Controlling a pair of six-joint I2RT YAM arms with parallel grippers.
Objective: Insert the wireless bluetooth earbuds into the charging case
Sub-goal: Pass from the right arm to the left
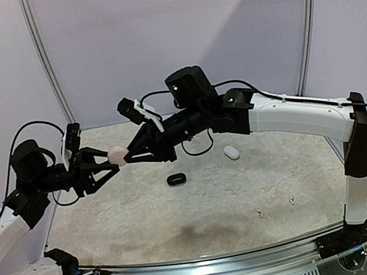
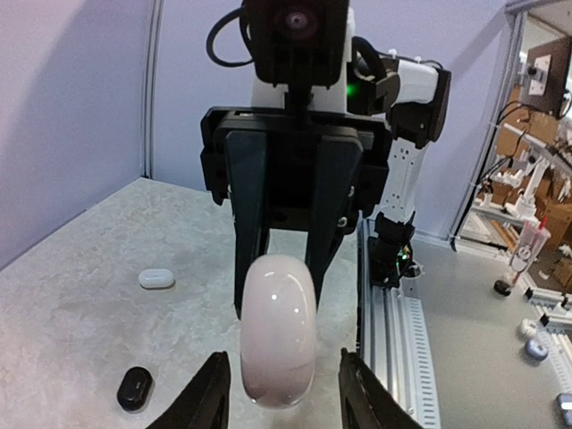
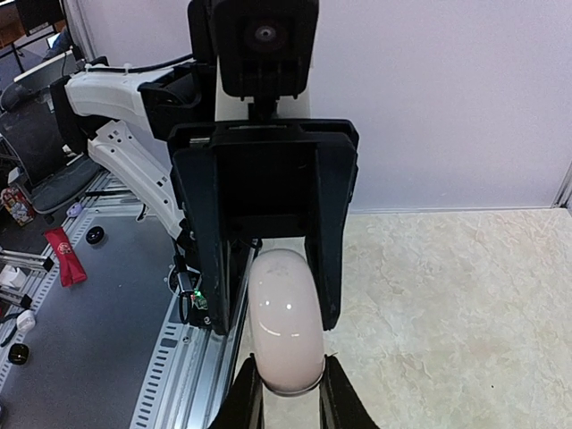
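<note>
A pale charging case (image 1: 118, 154) is held in mid-air, clamped between the jaws of the right gripper (image 3: 288, 393) and flanked, untouched, by the half-open jaws of the left gripper (image 2: 279, 398), while two white earbuds (image 1: 259, 213) are seen lying apart on the table (image 1: 215, 202) below, towards its near right.

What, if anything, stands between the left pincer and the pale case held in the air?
Nothing visible. The case sits between the open fingers of the left pincer; the right pincer grips its far end.
</note>
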